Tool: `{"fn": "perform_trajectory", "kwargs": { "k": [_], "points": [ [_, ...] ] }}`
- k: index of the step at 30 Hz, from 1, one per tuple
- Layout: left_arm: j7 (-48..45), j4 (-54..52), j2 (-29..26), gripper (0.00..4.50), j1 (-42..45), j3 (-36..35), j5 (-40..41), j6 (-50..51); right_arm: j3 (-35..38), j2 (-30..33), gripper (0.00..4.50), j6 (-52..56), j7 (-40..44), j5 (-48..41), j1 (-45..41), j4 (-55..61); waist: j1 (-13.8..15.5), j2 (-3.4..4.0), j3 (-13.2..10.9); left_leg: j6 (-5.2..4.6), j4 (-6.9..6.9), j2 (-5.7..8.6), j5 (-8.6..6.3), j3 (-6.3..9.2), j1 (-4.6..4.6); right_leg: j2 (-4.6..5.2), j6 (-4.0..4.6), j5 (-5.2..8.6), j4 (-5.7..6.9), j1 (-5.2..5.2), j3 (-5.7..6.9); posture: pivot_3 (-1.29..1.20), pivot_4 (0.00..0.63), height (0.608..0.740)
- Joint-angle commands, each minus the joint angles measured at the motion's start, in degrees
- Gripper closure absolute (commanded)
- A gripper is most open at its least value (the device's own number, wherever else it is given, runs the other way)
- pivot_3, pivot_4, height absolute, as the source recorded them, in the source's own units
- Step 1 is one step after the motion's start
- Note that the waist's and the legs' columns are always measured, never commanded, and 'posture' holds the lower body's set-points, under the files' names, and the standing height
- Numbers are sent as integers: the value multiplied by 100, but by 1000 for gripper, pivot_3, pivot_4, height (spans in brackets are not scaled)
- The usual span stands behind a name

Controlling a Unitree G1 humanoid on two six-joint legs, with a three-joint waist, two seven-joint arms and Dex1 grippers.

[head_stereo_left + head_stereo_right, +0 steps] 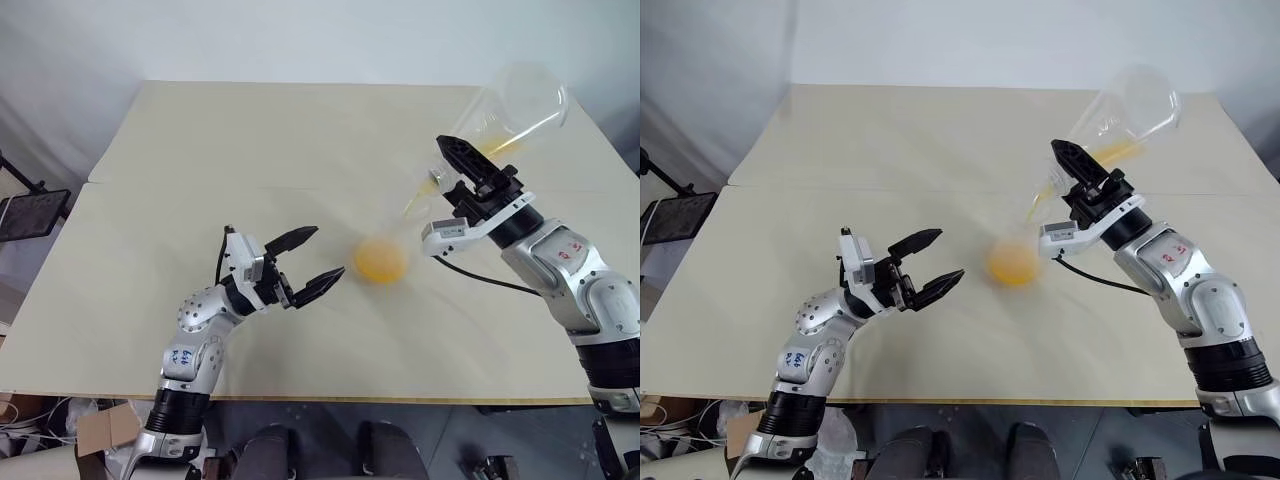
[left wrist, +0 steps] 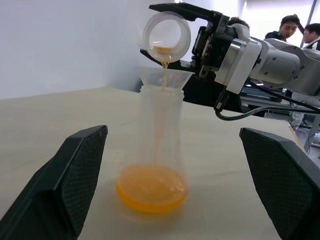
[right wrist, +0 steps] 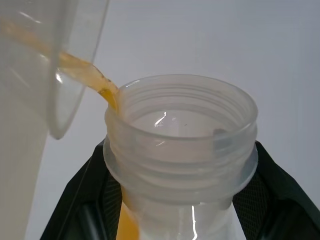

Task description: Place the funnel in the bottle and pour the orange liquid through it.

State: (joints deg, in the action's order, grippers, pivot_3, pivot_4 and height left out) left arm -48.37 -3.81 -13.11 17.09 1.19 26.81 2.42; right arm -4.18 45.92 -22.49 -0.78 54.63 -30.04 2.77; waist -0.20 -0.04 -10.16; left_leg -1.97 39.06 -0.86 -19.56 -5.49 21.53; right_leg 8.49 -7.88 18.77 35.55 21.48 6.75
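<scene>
The clear bottle (image 2: 160, 135) stands upright on the table with the transparent funnel (image 2: 165, 77) seated in its mouth. Orange liquid (image 1: 380, 262) pools in the bottle's base. My right gripper (image 1: 475, 165) is shut on the neck of a clear tapered container (image 1: 520, 105), tilted over the funnel. A thin orange stream (image 2: 163, 62) runs from the container's threaded mouth (image 3: 180, 130) into the funnel. My left gripper (image 1: 328, 252) is open just left of the bottle's base, its fingers (image 2: 75, 175) flanking the bottle without touching it.
The pale tabletop (image 1: 200, 150) stretches wide around the bottle, with its front edge near my arms. A dark stand (image 1: 30, 215) sits off the table's left side. Two people (image 2: 295, 27) stand in the background behind my right arm.
</scene>
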Motion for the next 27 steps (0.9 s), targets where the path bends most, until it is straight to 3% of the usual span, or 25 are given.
{"fn": "perform_trajectory", "kwargs": {
  "k": [1, 27],
  "points": [
    [-9, -175, 39, 0, -3, 42, 19, -103, 129, 114, 2031, -20, -144, -35, -126, 251, 3, 0, 0, 0, 0, 0, 0, 0, 0, 0, 0, 0, 0, 0, 0, 0, 150, 740],
    [43, -220, 143, 0, 10, 52, 15, -138, 150, 132, 2031, -126, -234, -67, -80, 275, 1, 0, 0, 0, 0, 0, 0, 0, 0, 0, 0, 0, 0, 0, 0, 0, 150, 740]
  ]
}}
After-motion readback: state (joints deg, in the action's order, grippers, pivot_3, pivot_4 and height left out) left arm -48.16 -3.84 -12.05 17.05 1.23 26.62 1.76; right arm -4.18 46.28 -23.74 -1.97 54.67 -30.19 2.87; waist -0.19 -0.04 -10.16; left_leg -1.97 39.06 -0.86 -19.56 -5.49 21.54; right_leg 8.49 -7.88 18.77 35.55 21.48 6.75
